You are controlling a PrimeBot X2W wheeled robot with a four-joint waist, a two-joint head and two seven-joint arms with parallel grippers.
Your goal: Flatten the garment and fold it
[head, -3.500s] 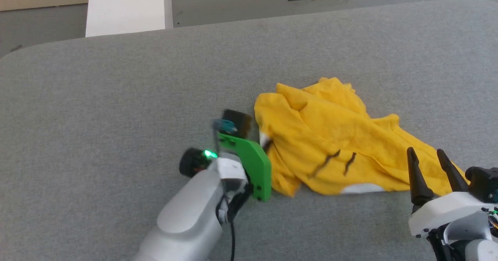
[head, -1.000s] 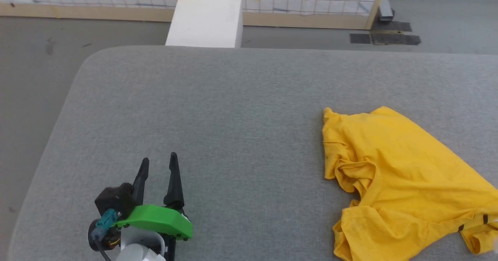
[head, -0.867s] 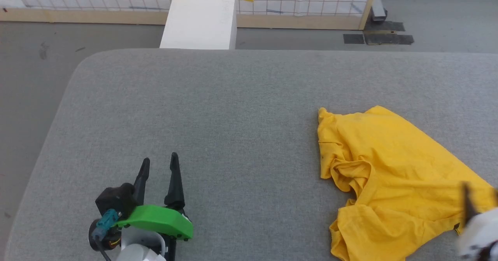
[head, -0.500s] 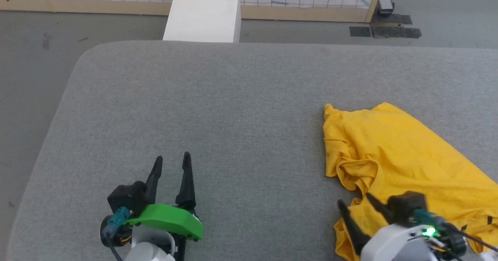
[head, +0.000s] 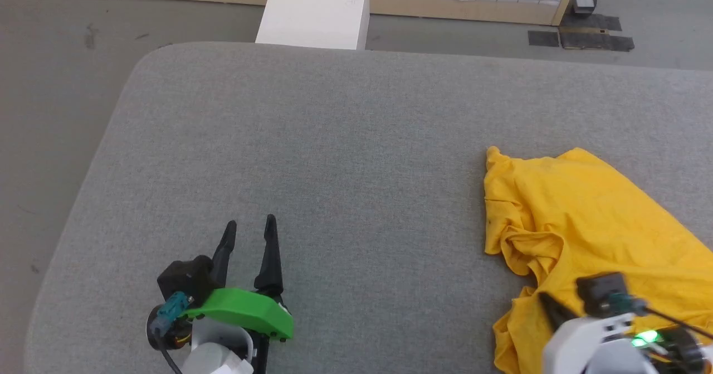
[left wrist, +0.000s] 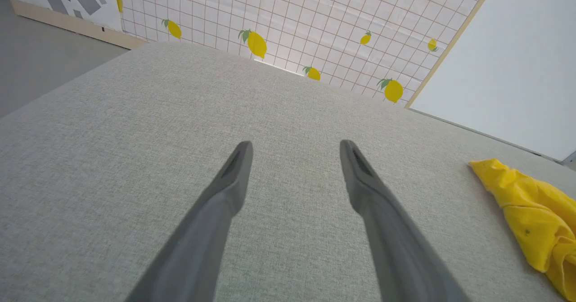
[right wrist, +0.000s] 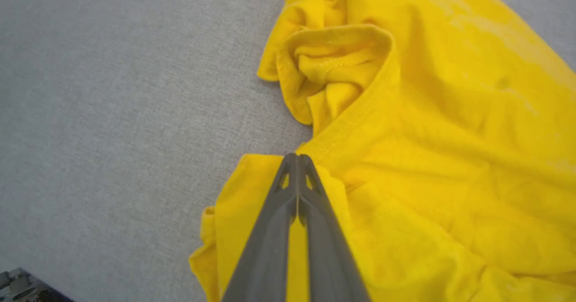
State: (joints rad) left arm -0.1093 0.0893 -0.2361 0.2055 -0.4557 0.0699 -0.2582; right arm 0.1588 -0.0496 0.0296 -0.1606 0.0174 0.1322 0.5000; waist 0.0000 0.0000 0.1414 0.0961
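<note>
At the near edge of the grey fabric-covered bench, the left end effector is seen at the lower left of the head view. Its two dark fingers are held well apart, nothing is found between them, and they are pointed out over bare fabric, as is shown in the left wrist view. A green bracket is mounted just behind those fingers.

At the lower right, the right end effector is held above the near part of the garment. Its fingers are pressed together along their length, and their tips are seen at a stitched hem where two folds of the cloth meet. Whether cloth is pinched between the tips cannot be told. A green light is lit on that wrist.

The yellow garment is spread in a rumpled heap on the right side of the bench, well apart from the left end effector. A bunched, rolled-over edge is seen on its left side, and smoother cloth is laid farther back and to the right.

Beyond the far edge of the bench, a white block is stood on the grey floor, and dark mats are laid farther right. A grid-patterned wall printed with lemons is seen behind.
</note>
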